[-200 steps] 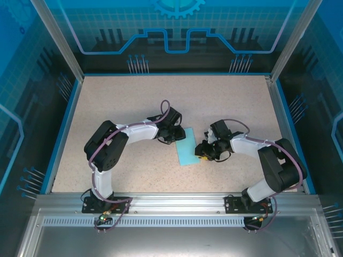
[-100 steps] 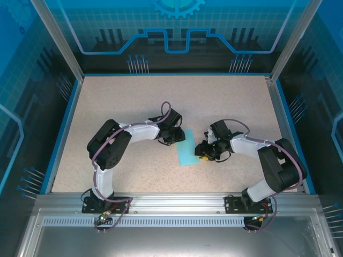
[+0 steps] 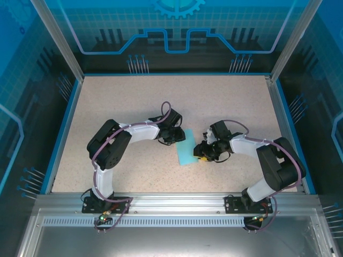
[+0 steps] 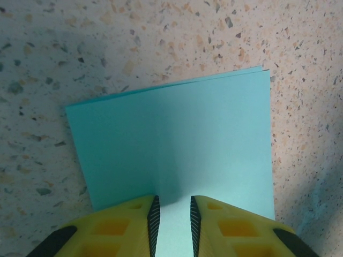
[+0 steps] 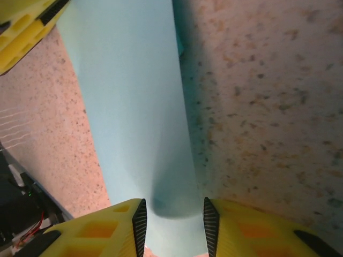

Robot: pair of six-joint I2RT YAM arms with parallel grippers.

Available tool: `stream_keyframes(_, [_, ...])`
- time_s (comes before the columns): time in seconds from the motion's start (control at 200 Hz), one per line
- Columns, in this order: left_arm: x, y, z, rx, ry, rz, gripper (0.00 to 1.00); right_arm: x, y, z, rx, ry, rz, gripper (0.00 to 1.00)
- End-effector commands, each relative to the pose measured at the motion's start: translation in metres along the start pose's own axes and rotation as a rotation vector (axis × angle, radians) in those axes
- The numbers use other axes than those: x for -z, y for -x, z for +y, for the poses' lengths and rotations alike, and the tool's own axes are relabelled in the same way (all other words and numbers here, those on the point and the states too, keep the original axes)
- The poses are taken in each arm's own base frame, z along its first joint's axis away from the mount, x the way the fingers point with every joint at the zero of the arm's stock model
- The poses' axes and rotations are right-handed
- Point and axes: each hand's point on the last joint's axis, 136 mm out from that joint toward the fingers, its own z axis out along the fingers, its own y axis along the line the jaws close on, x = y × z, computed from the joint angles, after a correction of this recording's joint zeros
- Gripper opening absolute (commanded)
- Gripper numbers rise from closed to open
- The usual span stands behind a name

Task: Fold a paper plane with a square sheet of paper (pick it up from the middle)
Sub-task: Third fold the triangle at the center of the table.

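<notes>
Paper [image 3: 187,152] between 2 arms' fingers [image 4: 128,227]

Speckled beige table [image 3: 123,107], stone-chip pattern all over, framed by a blue rim [image 3: 63,134] on the left, far and right sides and by an aluminium rail [image 3: 171,199] along the near edge. Lying on it, a little right of the middle: the square sheet of paper [image 3: 186,150], light turquoise and plain, folded down to a narrow rectangle, long sides running near to far and slightly slanted. Up close in the left wrist view, stacked layers not quite flush along one edge, with soft shadow on the speckles beside it.
</notes>
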Motion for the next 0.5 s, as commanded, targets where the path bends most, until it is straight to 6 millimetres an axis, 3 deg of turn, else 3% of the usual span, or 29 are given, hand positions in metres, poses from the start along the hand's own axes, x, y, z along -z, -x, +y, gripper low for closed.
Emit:
stream_keyframes(0.0, [-0.006, -0.012, 0.013, -0.004, 0.029, 0.043, 0.26, 0.0, 0.002, 0.008, -0.013, 0.063, 0.008, 0.36])
stream_keyframes(0.275, [-0.002, -0.013, 0.007, -0.029, 0.0, 0.041, 0.27, 0.013, 0.026, 0.018, -0.01, 0.131, -0.016, 0.39])
stream_keyframes(0.4, [-0.003, -0.014, 0.007, -0.035, -0.007, 0.044, 0.28, 0.01, 0.028, 0.028, 0.013, 0.194, 0.026, 0.4])
stream_keyframes(0.495, [-0.001, -0.013, 0.003, -0.045, -0.025, 0.046, 0.28, 0.005, 0.03, 0.025, 0.009, 0.185, 0.041, 0.39])
